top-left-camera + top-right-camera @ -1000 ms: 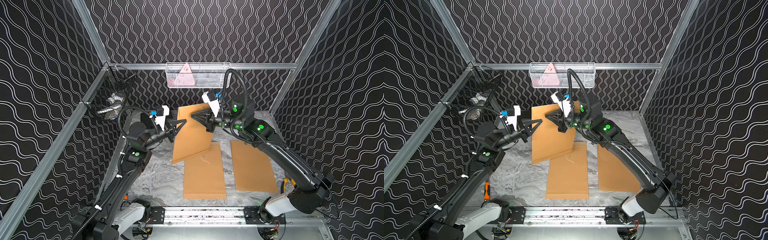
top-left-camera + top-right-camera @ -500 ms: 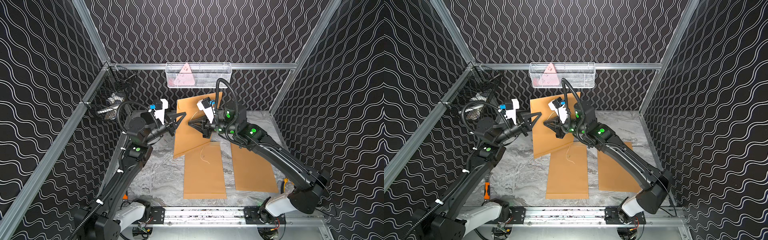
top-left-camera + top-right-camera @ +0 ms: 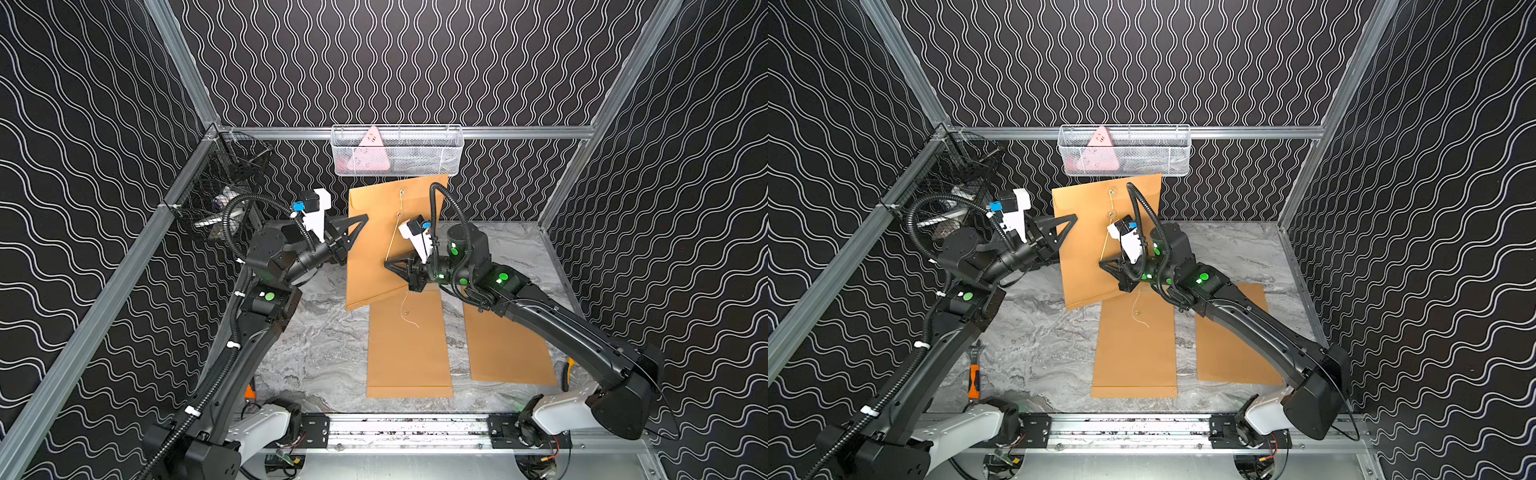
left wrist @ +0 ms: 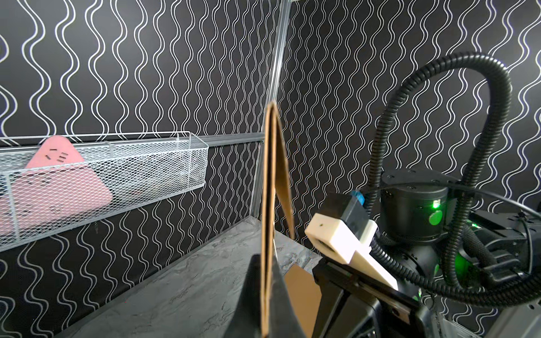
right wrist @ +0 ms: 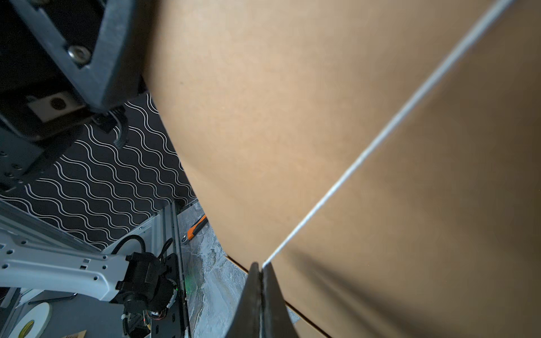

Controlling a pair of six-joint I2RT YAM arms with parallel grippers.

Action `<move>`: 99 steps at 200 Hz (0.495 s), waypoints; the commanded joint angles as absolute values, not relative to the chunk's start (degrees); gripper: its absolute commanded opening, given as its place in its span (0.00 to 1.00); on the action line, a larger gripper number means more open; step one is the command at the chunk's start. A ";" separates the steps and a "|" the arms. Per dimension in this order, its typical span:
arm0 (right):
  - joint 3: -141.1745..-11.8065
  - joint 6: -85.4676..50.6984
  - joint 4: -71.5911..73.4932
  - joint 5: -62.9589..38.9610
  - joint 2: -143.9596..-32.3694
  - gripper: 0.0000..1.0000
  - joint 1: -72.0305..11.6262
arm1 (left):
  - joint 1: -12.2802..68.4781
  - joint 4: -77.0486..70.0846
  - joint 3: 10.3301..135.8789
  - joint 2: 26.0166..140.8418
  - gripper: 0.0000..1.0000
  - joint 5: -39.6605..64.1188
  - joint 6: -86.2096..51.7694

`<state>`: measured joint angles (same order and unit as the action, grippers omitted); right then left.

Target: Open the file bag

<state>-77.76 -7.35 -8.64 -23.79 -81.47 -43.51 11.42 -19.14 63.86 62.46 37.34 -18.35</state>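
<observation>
The file bag (image 3: 370, 249) (image 3: 1084, 249), a brown paper envelope, stands almost upright above the table near the back wall. My left gripper (image 3: 365, 217) (image 3: 1074, 217) is shut on its left edge; in the left wrist view the bag's thin edge (image 4: 269, 190) runs up from between the closed jaws of that gripper (image 4: 265, 263). My right gripper (image 3: 386, 262) (image 3: 1100, 263) is shut on the bag's white string (image 3: 392, 239) (image 3: 1106, 239). The string (image 5: 380, 140) stretches taut from the closed right gripper (image 5: 261, 267) across the bag's face (image 5: 263, 117) to the button near the bag's top.
Two more brown file bags lie flat on the marble table, one in the middle (image 3: 409, 349) and one to the right (image 3: 505, 345). A white mesh basket (image 3: 397, 151) with a pink triangle hangs on the back wall. A black wire basket (image 3: 224, 195) hangs at the left. An orange-handled tool (image 3: 973, 380) lies near the front left.
My left gripper has lifted the file bag higher and more upright. My right gripper has moved down, away from the button, drawing the string out taut.
</observation>
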 commanded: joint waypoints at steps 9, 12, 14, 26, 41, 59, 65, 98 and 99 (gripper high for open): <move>-76.23 -8.39 -6.13 -21.07 -79.58 0.00 -42.28 | 11.32 -18.56 64.63 61.18 0.00 36.74 -16.00; -76.08 -8.43 -6.19 -20.78 -79.36 0.00 -42.09 | 11.29 -18.38 64.61 61.14 0.00 36.73 -15.95; -76.00 -8.44 -6.27 -20.64 -79.21 0.00 -41.97 | 11.28 -18.26 64.65 61.03 0.00 36.67 -15.92; -75.56 -8.55 -6.52 -19.84 -78.26 0.00 -41.06 | 11.23 -17.94 64.56 60.76 0.00 36.96 -15.82; -75.27 -8.49 -7.00 -19.25 -77.07 0.00 -39.55 | 11.21 -17.91 64.05 60.34 0.00 37.31 -15.91; -75.69 -8.05 -8.22 -19.09 -76.06 0.00 -37.47 | 11.10 -17.75 63.35 59.71 0.00 37.23 -15.82; -75.92 -7.86 -8.73 -19.16 -75.81 0.00 -36.72 | 11.15 -17.79 63.13 59.55 0.00 37.25 -15.86; -77.73 -6.45 -11.04 -19.20 -75.17 0.00 -33.18 | 11.11 -18.10 62.39 58.89 0.00 37.25 -16.25; -77.80 -6.39 -11.10 -19.18 -75.16 0.00 -33.07 | 11.09 -18.10 62.40 58.89 0.00 37.26 -16.26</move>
<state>-76.51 -8.12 -9.85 -19.92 -75.79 -34.83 11.22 -16.49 62.70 59.59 37.30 -16.53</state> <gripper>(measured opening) 0.047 0.054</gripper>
